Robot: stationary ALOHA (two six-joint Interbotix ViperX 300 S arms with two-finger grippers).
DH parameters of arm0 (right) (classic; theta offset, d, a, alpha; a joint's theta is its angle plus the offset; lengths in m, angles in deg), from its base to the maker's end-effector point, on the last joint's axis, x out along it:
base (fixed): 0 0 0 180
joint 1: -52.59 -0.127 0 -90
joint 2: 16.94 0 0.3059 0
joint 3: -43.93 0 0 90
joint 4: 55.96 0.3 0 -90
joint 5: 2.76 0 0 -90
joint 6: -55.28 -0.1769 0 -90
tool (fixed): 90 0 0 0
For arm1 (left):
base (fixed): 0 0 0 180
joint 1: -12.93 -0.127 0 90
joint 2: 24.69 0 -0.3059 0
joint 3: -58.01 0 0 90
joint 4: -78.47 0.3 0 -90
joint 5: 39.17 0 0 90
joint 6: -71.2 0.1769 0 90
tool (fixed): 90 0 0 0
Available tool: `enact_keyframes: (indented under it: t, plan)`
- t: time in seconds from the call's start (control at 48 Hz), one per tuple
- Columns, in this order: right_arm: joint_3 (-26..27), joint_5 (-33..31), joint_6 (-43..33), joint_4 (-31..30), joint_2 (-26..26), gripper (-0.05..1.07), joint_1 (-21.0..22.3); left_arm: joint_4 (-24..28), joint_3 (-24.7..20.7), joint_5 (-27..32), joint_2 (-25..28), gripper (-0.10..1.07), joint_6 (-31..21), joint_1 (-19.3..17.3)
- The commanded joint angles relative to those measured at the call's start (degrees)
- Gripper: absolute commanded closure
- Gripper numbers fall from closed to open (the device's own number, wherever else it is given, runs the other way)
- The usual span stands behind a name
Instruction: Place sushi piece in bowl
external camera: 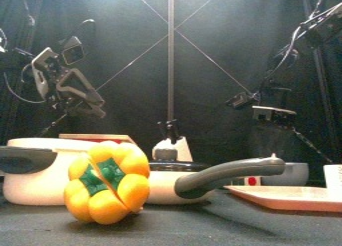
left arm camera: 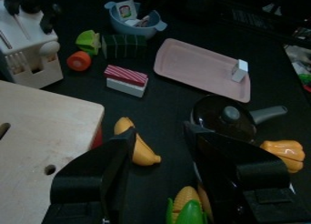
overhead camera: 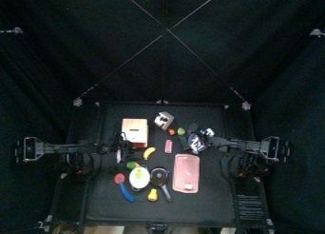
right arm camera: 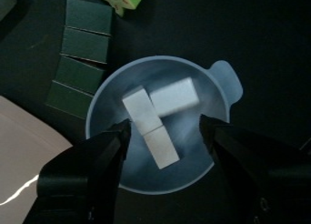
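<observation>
Blue-teal bowl (right arm camera: 165, 123) already holds the sushi piece (right arm camera: 155, 117), seen straight below the right gripper (right arm camera: 162, 144).
Open and empty, the right gripper's jaws hang spread over the bowl's rim, likely because the white piece lies inside and needs no more holding. The left gripper (left arm camera: 158, 159) hovers open near a dark pan (left arm camera: 231, 118), a pink board (left arm camera: 205, 64) and a wooden board (left arm camera: 43, 127), seemingly idle.

The pen is dim, black curtains swallowing most light. From above, only the table (overhead camera: 159, 166) at six o'clock is lit. The front view shows a bright, slightly soft yellow pepper (external camera: 107, 182). Both wrist views are mildly blurred, with little glare.
</observation>
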Motion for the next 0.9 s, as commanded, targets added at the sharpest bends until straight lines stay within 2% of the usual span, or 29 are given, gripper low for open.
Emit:
enact_keyframes:
  t: [0.0, 0.312, 0.542, 0.875]
  plan:
    - [1.0, -0.4, -0.1, -0.2, 1.8, 0.09, 0.3, -0.2, -0.6, -0.3, -0.1, 0.14, 0.1, -0.1]
    - [0.9, -2.4, -0.1, 0.8, 3.4, 0.09, -0.4, -0.2, -0.7, -0.3, -0.1, 0.14, 0.1, -0.1]
    - [0.8, -2.6, -0.1, 2.5, 4.5, 0.09, -3.8, -0.2, -0.5, -0.2, -0.1, 0.14, 0.1, -0.1]
    - [-0.4, -4.4, -0.1, 3.2, 4.5, 0.09, -4.7, -0.2, -0.6, -0.2, -0.1, 0.14, 0.1, -0.1]
